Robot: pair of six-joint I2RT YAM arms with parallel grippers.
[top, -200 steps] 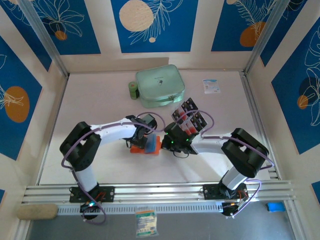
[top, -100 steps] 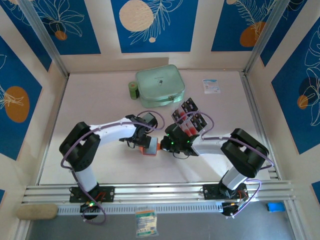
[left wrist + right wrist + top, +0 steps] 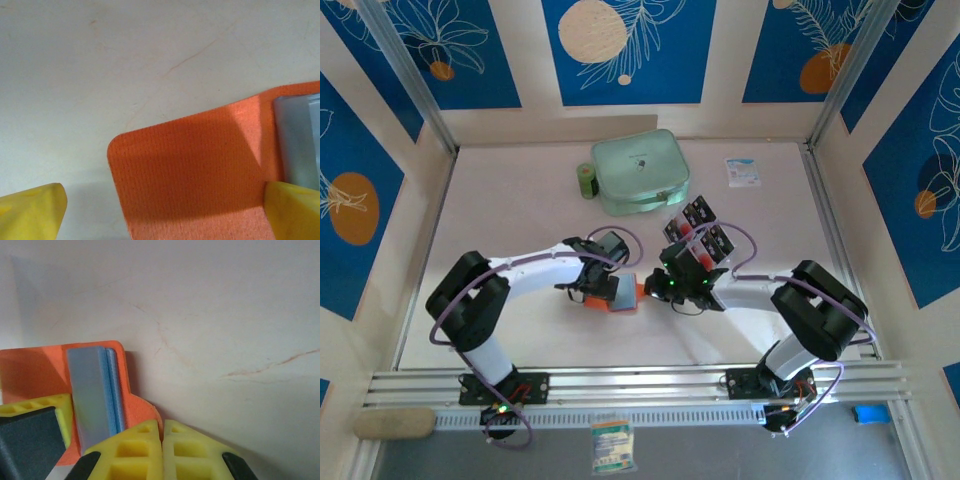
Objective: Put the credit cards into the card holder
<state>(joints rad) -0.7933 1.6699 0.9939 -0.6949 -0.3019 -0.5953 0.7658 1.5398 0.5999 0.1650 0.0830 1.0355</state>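
Card holder (image 3: 190,170): orange cloth, fine ribbed weave, matt. Its pocket (image 3: 90,390): grey-blue clear plastic, smooth, faint sheen. Table (image 3: 150,60): pale hard top, smooth, matt, marked with thin hairline scratches. Right gripper (image 3: 162,429), fingers (image 3: 140,450): yellow moulded plastic, matt, with black inserts. Rails (image 3: 640,383): bare silvery metal, ribbed. Mint-green case (image 3: 640,172): matt cover.

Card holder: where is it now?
Top view, mid-table: the card holder lies open under the left gripper, with the right gripper at its right edge, the mint-green case behind it.
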